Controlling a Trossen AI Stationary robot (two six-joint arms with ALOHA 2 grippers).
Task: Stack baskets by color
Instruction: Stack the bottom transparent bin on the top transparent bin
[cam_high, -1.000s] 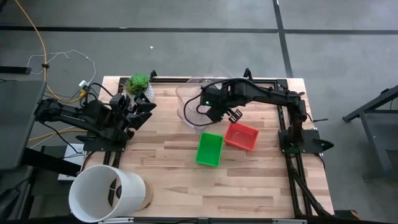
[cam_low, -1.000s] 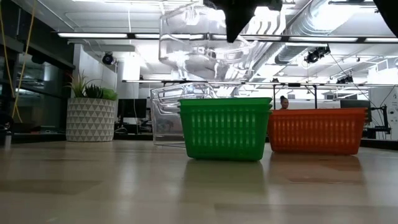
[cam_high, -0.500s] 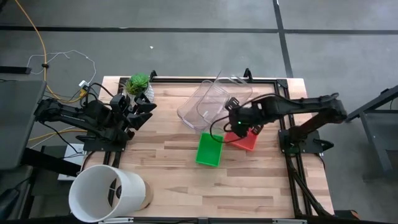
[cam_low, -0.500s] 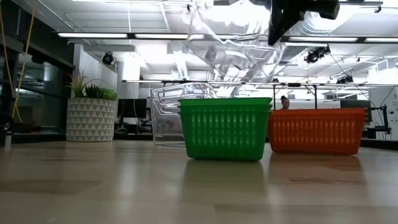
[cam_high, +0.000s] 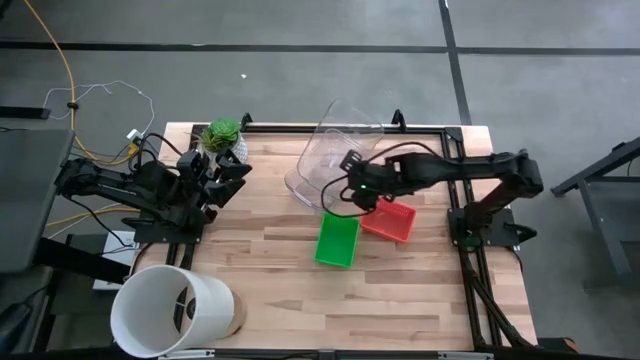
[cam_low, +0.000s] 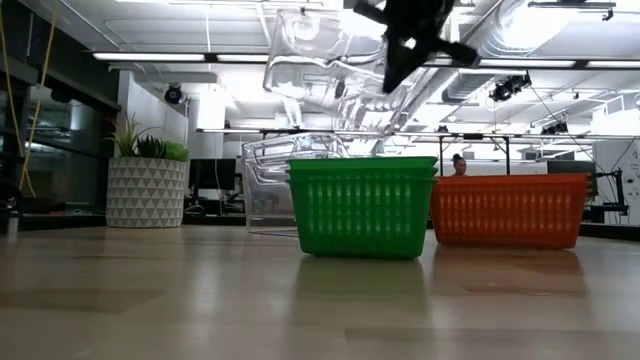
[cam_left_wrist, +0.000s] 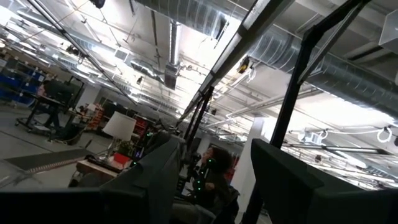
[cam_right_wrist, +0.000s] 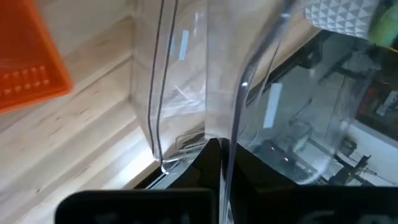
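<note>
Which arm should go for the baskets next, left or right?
Probably left: its pincer is open and empty, parked at the table's edge. The right pincer is shut on the clear bin, lifted above the green basket and red basket.

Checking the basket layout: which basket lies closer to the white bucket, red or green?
The green basket; the red basket sits beyond it, farther from the white bucket.

No words, numbers or signs can be read anywhere in these pictures. The clear plastic bin (cam_right_wrist: 205, 93) has small pale stickers on its wall, but nothing on them can be made out.
</note>
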